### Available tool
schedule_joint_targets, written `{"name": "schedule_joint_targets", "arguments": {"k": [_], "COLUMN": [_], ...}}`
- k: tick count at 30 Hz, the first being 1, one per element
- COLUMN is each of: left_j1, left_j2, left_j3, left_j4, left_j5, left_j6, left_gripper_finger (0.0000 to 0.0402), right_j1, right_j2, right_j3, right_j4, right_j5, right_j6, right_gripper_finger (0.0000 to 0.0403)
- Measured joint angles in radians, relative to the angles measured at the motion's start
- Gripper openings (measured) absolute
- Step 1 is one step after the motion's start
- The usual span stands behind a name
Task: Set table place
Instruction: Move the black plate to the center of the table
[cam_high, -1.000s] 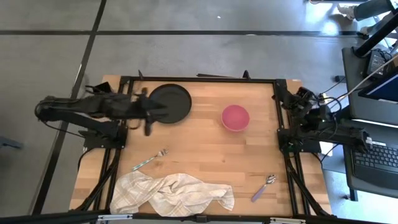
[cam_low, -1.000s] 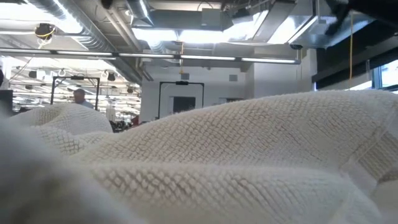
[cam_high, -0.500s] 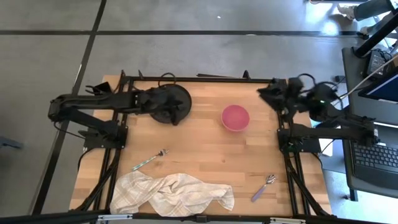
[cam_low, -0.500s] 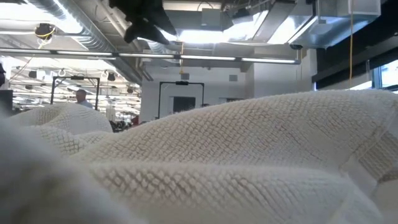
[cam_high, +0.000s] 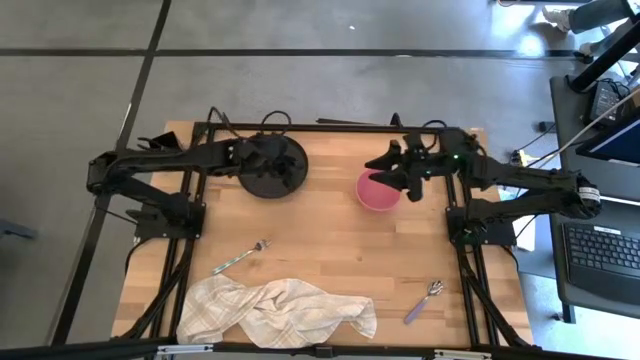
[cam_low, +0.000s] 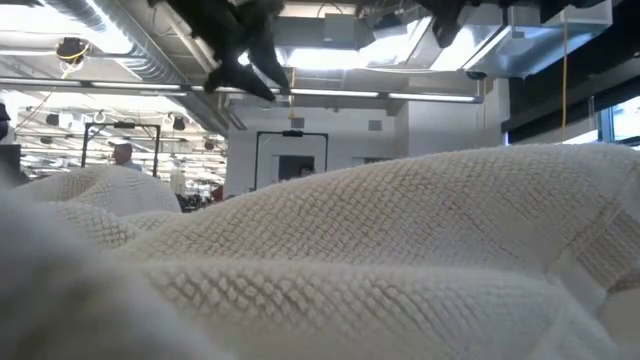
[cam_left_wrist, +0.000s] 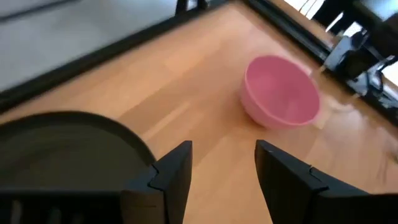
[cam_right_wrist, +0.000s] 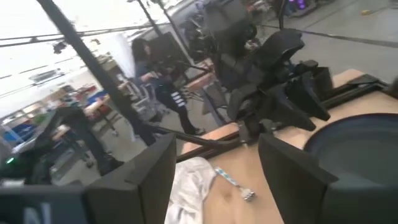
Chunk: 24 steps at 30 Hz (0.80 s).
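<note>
Left gripper (cam_high: 283, 172): over the near-centre rim of the large round black plate (cam_high: 262, 152), fingers (cam_left_wrist: 173, 174) partly open, nothing between them. Not gripping the plate, as far as I can tell.

Right gripper (cam_high: 392, 172): over the far-left edge of the small round pink bowl (cam_high: 380, 192), fingers (cam_right_wrist: 149, 168) wide apart, holding nothing.

Progress, judged from the layout: basically at the start. Nothing is grouped into a place setting yet.
- Plate sits at the far-left corner of the rectangular light-wood table with black metal frame (cam_high: 320, 250).
- Bowl sits far-centre-right, well apart from the plate.
- Silver fork with a pale handle (cam_high: 241, 257) lies left of centre, just beyond the towel.
- Purple-handled spoon (cam_high: 423, 302) lies near the front-right corner, well apart from everything else.

Left to do: all four pieces still need bringing together. Both arms look poised for first picks, left on plate and right on bowl.

Containers: the bowl looks empty in the left wrist view. Plate surface mostly hidden by the left arm from above; the visible part is bare.

Other: crumpled off-white waffle-weave cloth towel (cam_high: 280, 308) along the front edge, blocking about the lower half of the low view.
</note>
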Motion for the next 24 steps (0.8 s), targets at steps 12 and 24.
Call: {"name": "schedule_joint_targets", "arguments": {"k": [12, 24], "left_j1": [0.046, 0.045], "left_j2": [0.281, 0.431], "left_j3": [-0.001, -0.002], "left_j4": [0.002, 0.055], "left_j5": [0.035, 0.004], "left_j6": [0.094, 0.014], "left_gripper_finger": [0.0164, 0.0151], "right_j1": [0.001, 0.001], "right_j2": [0.022, 0.022], "right_j3": [0.002, 0.002], "right_j4": [0.002, 0.001], "right_j5": [0.006, 0.01], "right_j6": [0.027, 0.026], "right_gripper_finger": [0.0212, 0.0212]}}
